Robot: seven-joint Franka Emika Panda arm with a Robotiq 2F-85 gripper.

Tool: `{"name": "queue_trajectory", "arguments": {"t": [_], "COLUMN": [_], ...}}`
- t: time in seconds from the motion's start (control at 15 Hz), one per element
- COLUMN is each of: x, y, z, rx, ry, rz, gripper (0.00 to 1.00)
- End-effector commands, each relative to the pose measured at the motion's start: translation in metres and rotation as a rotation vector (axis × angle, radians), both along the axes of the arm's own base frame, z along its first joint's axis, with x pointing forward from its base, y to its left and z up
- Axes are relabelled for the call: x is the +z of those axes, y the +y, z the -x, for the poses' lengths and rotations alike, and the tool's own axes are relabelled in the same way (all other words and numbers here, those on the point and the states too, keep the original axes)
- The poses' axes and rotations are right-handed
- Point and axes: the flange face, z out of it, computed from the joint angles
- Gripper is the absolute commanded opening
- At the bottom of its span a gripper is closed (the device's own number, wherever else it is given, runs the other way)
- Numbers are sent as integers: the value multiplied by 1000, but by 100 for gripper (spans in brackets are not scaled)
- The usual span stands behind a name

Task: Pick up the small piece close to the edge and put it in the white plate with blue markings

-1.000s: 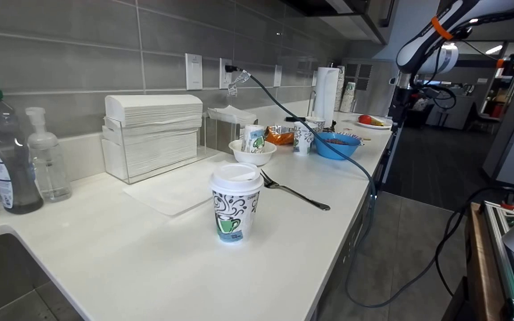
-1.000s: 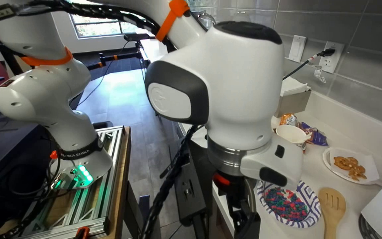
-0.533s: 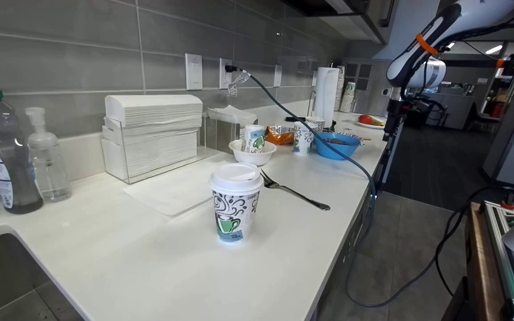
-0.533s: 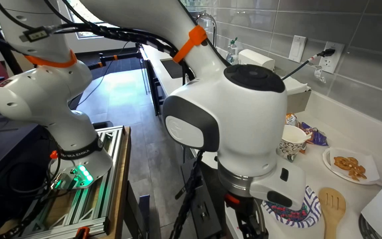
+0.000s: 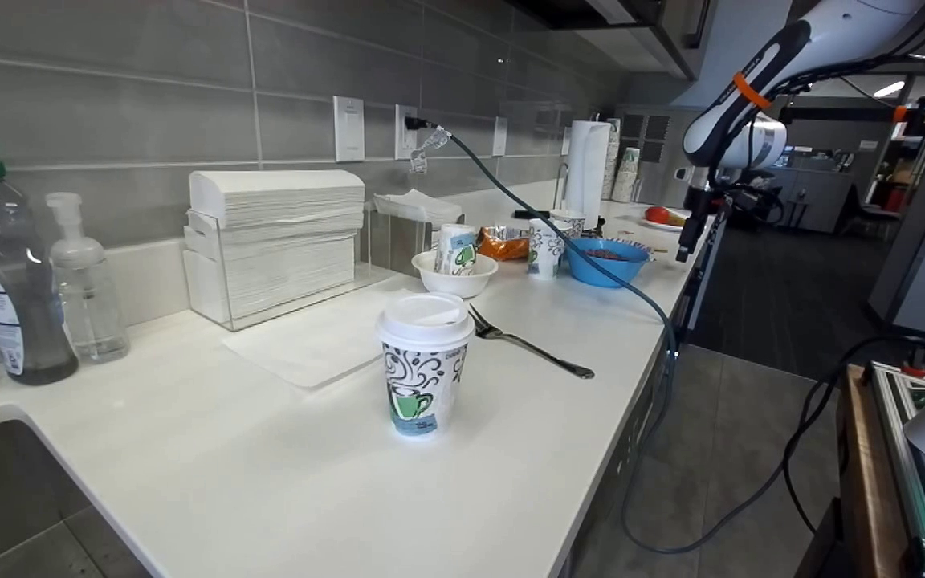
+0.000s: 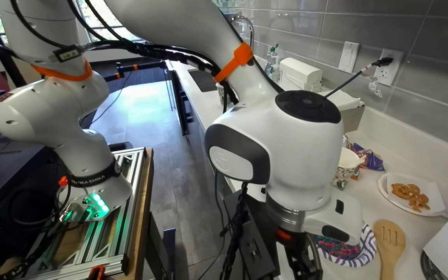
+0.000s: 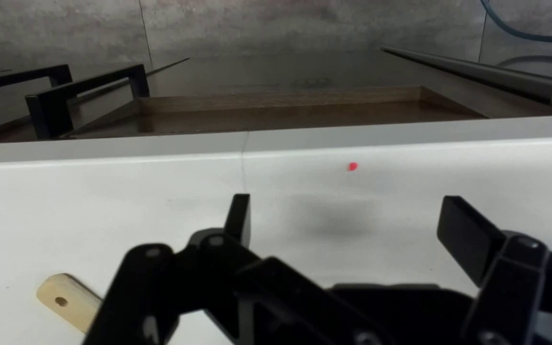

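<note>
Grey tiled wall behind, white worktop below. Your black fingers stand wide, nothing between them. Ahead of them in the wrist view, the small red piece lies on the worktop, just beside its edge. Likely failure: closing short or off-centre could flick it over; descending too low could jam the fingers. Later, a low carry might knock the round white plate with blue markings, scattering its multicoloured bits.

In an exterior view I can read "NKA EMIKA" on the band of my arm, its start unclear; print on the bottle label and lidded cup comes through too small.
</note>
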Motion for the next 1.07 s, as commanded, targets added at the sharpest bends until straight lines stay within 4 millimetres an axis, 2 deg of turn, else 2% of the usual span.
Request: {"name": "queue_trajectory", "arguments": {"t": [0.0,0.4,0.8,0.87,1.0], "x": [-10,-16,-23,-24,-24], "y": [-4,-9,-2,0,1], "z": [1,8,4,3,2], "rx": [10,10,53,57,65], "ry": [6,3,13,13,14], "rz": [-9,-18,-22,-22,-21], "gripper": [100,100,100,98,87]}}
